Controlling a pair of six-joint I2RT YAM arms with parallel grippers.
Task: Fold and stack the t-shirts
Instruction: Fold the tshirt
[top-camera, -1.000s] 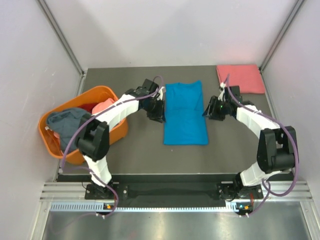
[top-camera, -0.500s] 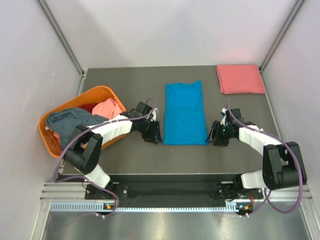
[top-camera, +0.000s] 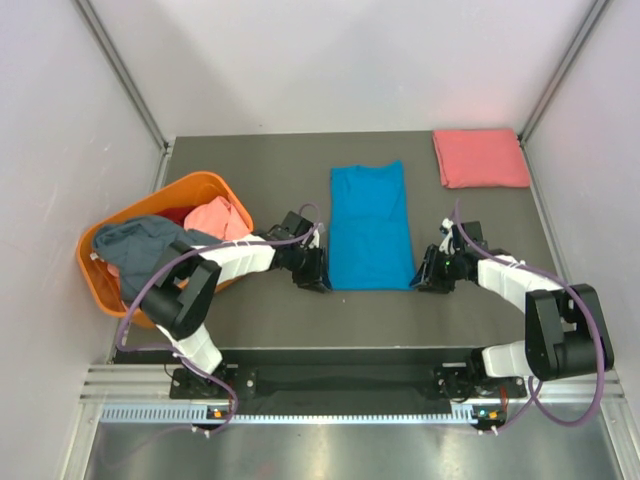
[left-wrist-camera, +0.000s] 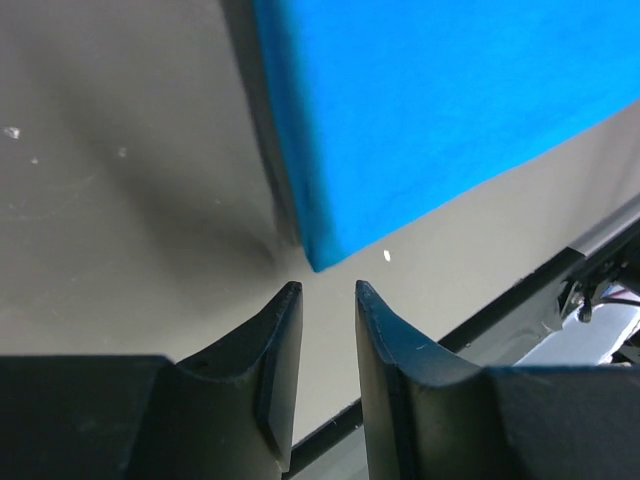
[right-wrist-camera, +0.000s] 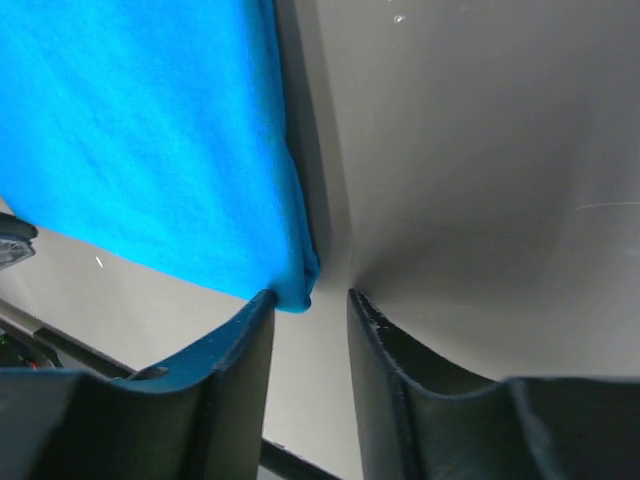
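Blue t-shirt (top-camera: 370, 226) flat at centre of table (top-camera: 250, 310). Left gripper (top-camera: 312, 272) at its seven o'clock corner, right gripper (top-camera: 428, 272) at five o'clock, both slightly spread, pinching nothing. Could close on bare table or snag one layer only, with corners barely at the fingertips (left-wrist-camera: 287, 305), skewing the fold.

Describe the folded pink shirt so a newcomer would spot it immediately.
Start at the dark table; go to its far right corner. The salmon-pink t-shirt lies there flat, folded into a neat rectangle, unlike the crumpled pink cloth in the orange basket at left.
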